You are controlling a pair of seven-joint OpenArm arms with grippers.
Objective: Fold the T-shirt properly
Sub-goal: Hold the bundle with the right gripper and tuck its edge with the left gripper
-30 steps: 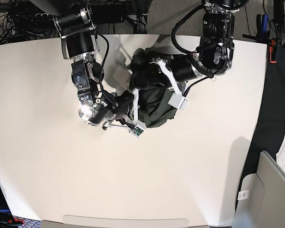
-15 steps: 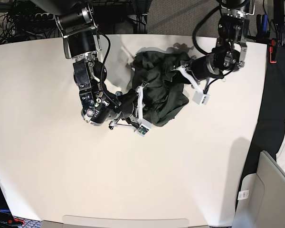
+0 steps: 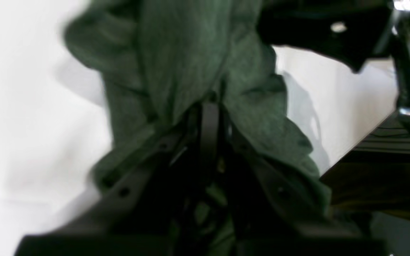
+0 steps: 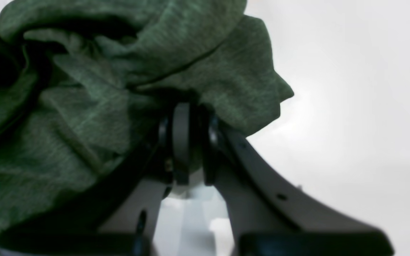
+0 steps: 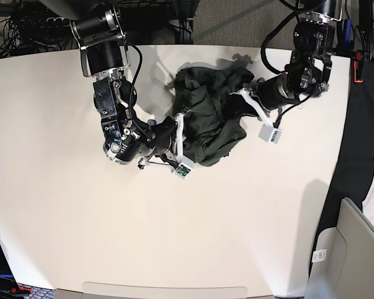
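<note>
White tabletop (image 5: 81, 237) fills our base view, with cables and dark floor past its far edge. Near that far edge lies the T-shirt (image 5: 206, 121), a crumpled olive-green heap, bunched between our two pincers and partly lifted off the surface.

Our right gripper (image 4: 185, 106) has its jaws pressed together on a fold of the shirt; cloth billows above and to the left of the tips, bare table shows to their right. Our left gripper (image 3: 208, 106) is likewise clamped on the fabric, folds rising above it and spilling down both sides of its fingers, though this view is blurred. In the base view the two pincers sit on opposite sides of the heap, the cloth slack between them.

We judge the step in hand to be opening the garment out, not yet folding: no flat panel, hem or sleeve can be told apart. Next we would need to draw the pincers apart, until the cloth spreads, then lay it flat on the table without losing either grip
</note>
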